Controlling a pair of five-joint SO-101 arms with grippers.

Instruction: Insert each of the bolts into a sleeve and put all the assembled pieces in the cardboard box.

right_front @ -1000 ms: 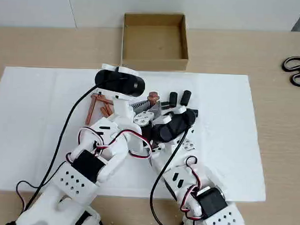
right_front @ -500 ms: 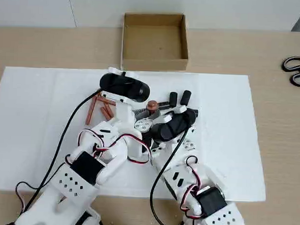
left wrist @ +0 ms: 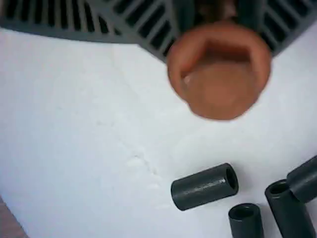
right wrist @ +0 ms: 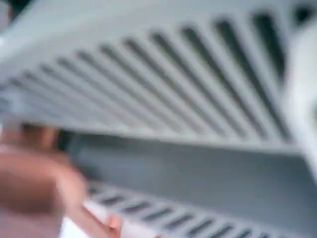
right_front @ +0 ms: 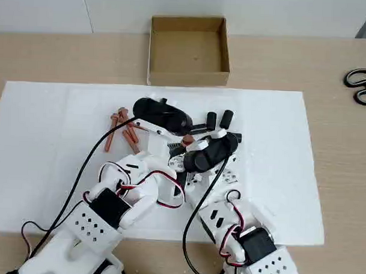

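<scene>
One bolt [left wrist: 218, 69] is clamped head-out in your left end effector [right_front: 181, 143], w/ loose sleeves [left wrist: 204, 186] on the mat below. The right end effector [right_front: 187, 154] crowds in; can't tell its grip. A misaligned handoff could knock the bolt free.

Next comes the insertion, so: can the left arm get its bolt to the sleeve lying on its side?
Probably yes: the left gripper holds the bolt over bare mat, nothing covering the sleeve.

Bright, even overhead light in high view; soft short shadows on white sheet [right_front: 278, 176], mild washout. Left wrist view: bolt [left wrist: 219, 74] very close, out of focus; sleeves [left wrist: 204, 186] crisper, faint shadows beneath. Right wrist view smeared, heavily blurred throughout.
</scene>
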